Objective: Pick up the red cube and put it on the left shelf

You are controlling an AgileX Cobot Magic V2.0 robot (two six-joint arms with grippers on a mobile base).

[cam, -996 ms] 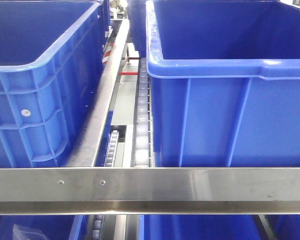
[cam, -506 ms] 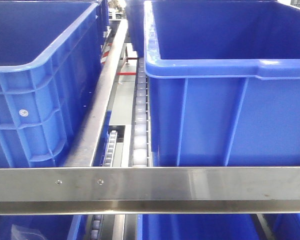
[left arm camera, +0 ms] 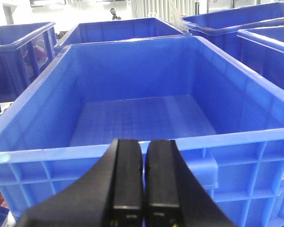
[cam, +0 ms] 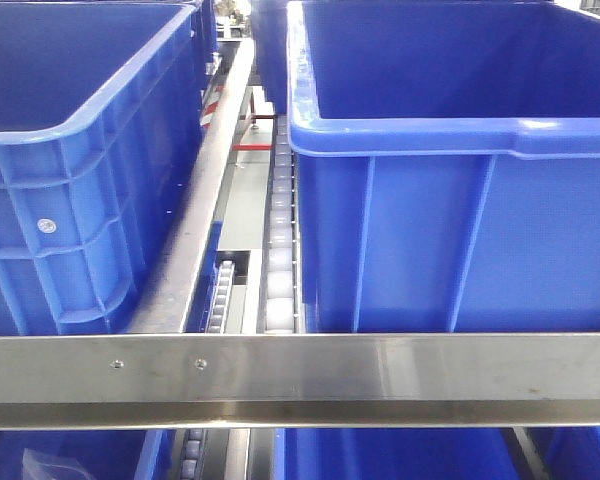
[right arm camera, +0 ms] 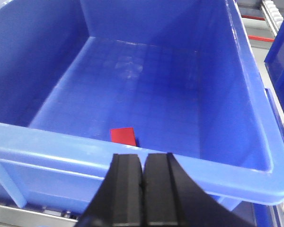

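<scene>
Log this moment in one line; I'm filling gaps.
red cube: in blue crate, ungrasped | left end effector: shut, empty | right end effector: shut, empty

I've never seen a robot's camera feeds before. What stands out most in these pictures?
Big blue plastic crates fill nearly every view, sitting on a stainless-steel rack behind a flat front rail. The one spot of another colour is a small red cube on the floor of the crate in the right wrist view, near its front wall. Each wrist view also shows black fingers pressed together, the left gripper and the right gripper.
</scene>
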